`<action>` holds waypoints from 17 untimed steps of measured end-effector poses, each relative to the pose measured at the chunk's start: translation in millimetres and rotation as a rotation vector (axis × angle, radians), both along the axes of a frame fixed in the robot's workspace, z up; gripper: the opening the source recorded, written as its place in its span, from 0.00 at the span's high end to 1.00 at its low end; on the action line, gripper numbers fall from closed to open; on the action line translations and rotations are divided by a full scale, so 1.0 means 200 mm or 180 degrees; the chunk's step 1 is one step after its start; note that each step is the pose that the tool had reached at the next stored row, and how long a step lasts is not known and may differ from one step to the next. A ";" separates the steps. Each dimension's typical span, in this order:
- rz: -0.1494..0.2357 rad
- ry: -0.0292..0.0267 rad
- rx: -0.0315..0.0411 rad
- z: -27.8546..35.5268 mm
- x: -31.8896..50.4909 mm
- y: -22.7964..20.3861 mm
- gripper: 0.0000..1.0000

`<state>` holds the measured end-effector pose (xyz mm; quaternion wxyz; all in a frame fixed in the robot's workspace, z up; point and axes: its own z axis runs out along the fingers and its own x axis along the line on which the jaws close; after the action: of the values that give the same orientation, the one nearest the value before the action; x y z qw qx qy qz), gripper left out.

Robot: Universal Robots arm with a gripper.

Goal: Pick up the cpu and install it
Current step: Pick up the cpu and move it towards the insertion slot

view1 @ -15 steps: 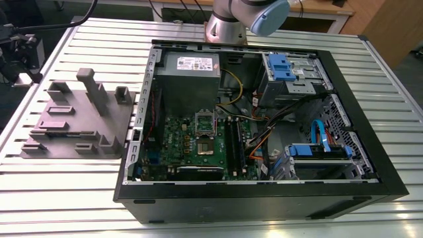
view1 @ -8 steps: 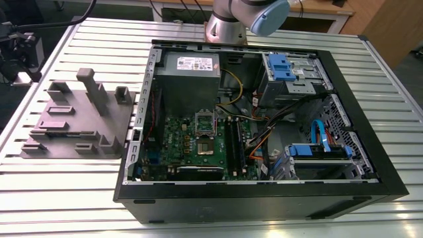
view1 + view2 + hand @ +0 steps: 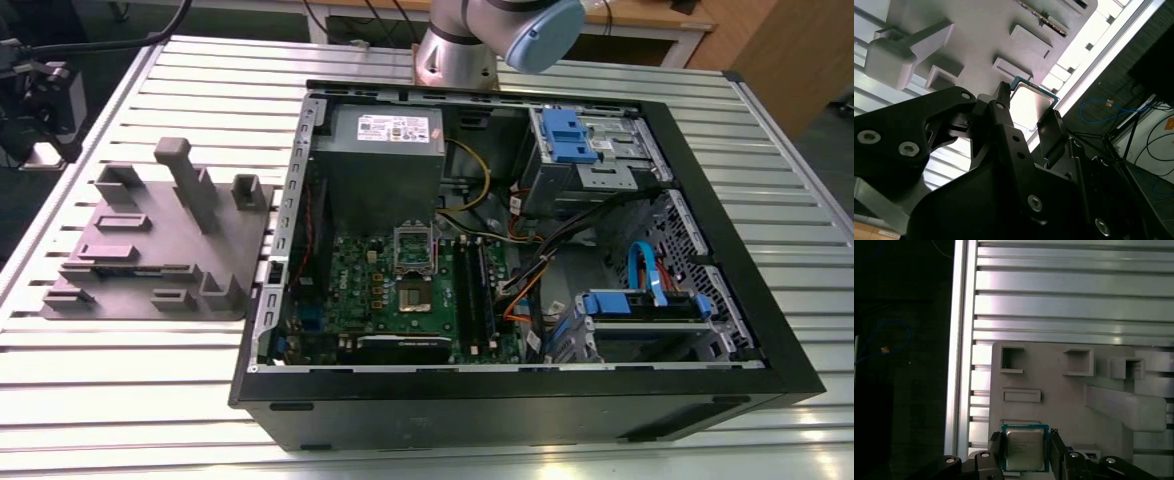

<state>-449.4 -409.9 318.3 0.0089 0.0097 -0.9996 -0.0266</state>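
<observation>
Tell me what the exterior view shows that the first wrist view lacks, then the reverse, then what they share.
Exterior view: the open computer case, its motherboard with the socket frame, and the arm. First wrist view: the gripper shut on the cpu. Shared: the grey moulded tray and the slatted metal table.

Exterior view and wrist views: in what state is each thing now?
claw: shut on the cpu.
cpu: clamped by two opposite edges, held above the tray.
tray: flat on the table.
computer case: lying on its side, open, insides exposed.
</observation>
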 end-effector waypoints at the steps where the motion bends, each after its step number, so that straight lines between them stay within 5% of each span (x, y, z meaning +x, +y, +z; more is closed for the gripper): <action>1: 0.0000 0.0000 0.0000 0.001 0.000 0.000 0.53; 17: 0.0000 0.0000 0.0000 0.026 0.000 0.000 0.53</action>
<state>-449.4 -409.9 323.4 0.0089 0.0097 -0.9996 -0.0266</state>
